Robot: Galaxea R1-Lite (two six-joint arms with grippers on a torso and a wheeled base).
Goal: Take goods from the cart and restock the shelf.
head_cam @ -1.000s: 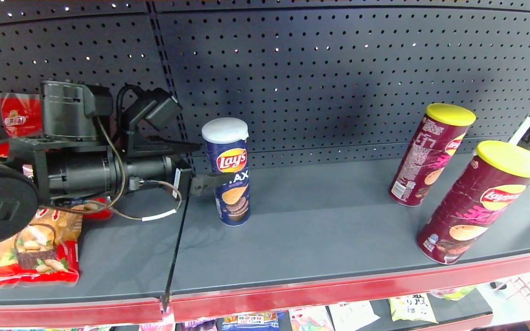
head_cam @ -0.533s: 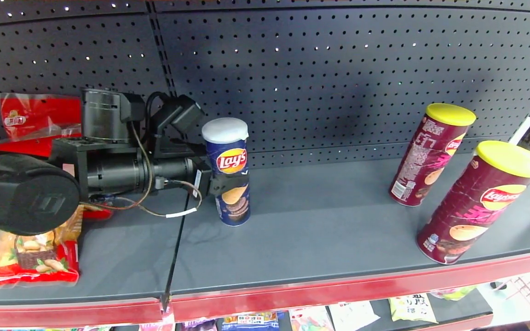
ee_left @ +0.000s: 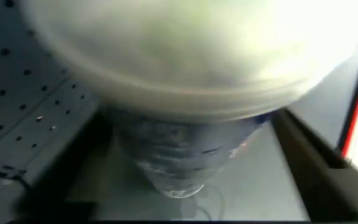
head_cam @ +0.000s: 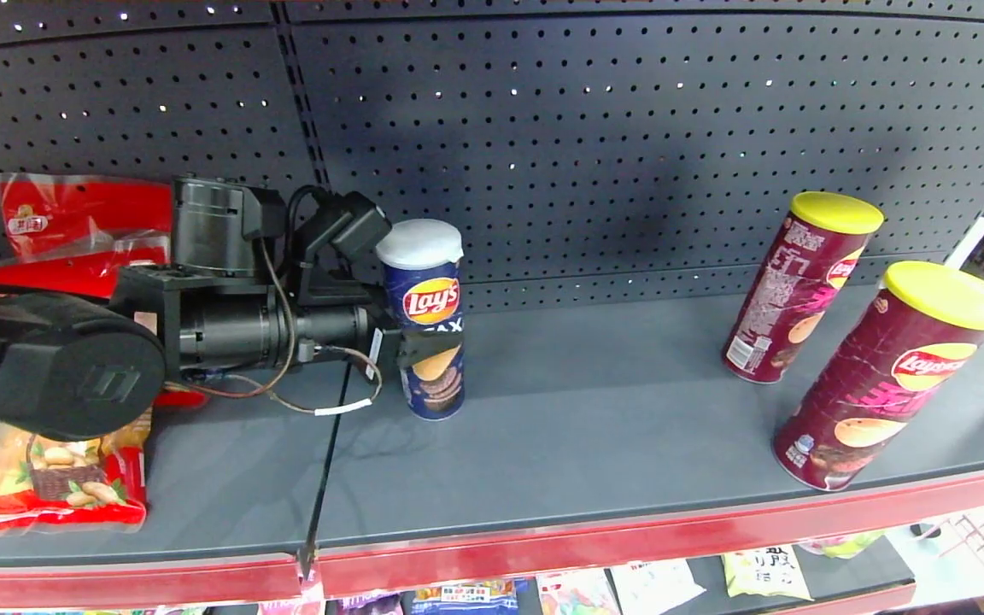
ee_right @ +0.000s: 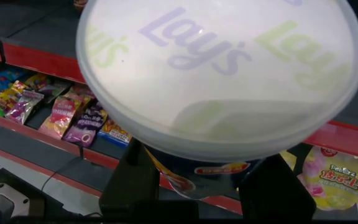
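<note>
Change: left arm has slid right along the shelf (head_cam: pixel 594 427) over the last second, and its fingers now reach past the blue can's side; the can has not shifted.
Left gripper (head_cam: pixel 430 342): level with the blue can's middle. Fingers are apart, one in front of the can and one behind it. In the left wrist view a strip of bare shelf shows between the can and one finger.
Blue can (head_cam: pixel 425 299): upright on the shelf, white lid on, near the pegboard (head_cam: pixel 629 128), just right of the shelf seam.
Right gripper (ee_right: pixel 201 186): clamped on a second can (ee_right: pixel 216 68), a dark finger on each side of its body, below the white lid. It is held in the air in front of lower shelves of packets.
Maroon cans: two with yellow lids stand on the right of the shelf, one at the back (head_cam: pixel 799 290), one near the red front edge (head_cam: pixel 885 376), well apart from the blue can.
Bags: a snack bag (head_cam: pixel 48 478) lies at the front left; a red bag (head_cam: pixel 73 213) leans on the pegboard behind the arm.
</note>
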